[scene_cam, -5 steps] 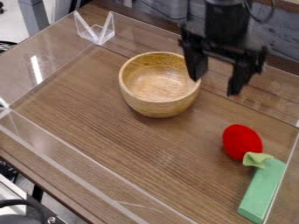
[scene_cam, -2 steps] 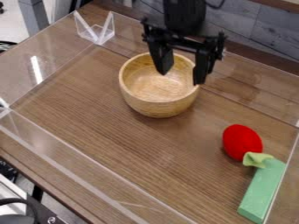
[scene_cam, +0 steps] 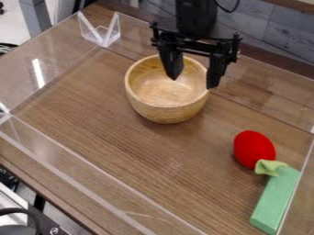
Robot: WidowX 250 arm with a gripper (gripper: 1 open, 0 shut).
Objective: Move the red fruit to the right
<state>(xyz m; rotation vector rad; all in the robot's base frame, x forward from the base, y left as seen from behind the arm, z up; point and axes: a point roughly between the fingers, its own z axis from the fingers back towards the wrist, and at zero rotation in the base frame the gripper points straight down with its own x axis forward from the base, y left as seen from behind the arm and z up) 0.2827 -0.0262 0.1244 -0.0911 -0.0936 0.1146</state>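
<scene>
Black claw (scene_cam: pixel 196 72) hangs spread and empty over the wooden bowl (scene_cam: pixel 167 88) — well apart from the red fruit (scene_cam: pixel 254 148), which lies at the bench's (scene_cam: pixel 110 147) right side, ungrasped.

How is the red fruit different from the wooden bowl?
The red fruit is bright red with a green leafy top; the wooden bowl is pale brown all over. The fruit is much smaller than the bowl. The fruit is solid and lies on its side; the bowl stands upright, hollow and empty. The open gripper hangs over the bowl, not the fruit. Both are rounded and sit on the table.
</scene>
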